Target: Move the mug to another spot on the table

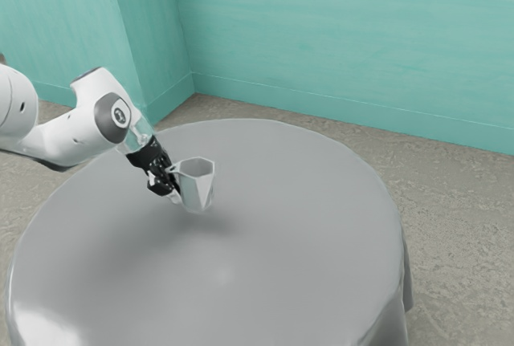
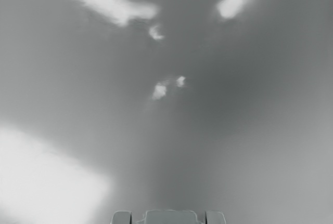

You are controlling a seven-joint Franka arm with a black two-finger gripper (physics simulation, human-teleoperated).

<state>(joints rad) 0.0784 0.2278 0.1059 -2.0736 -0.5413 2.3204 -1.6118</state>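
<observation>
The table [image 1: 265,282] offers wide bare grey cloth across the lower half of the exterior view, so any of it would serve as a new spot. Left of centre, the mug [image 1: 195,184] hangs slightly tilted, seemingly just off the surface, with a soft shadow under it. The gripper [image 1: 172,182] is clenched on the mug's side toward the exterior view's left, perhaps at the handle; I cannot tell exactly. Best to carry it low, level and slow, then set the base flat before letting go. Behind, the teal wall [image 1: 337,33] stands well apart.
</observation>
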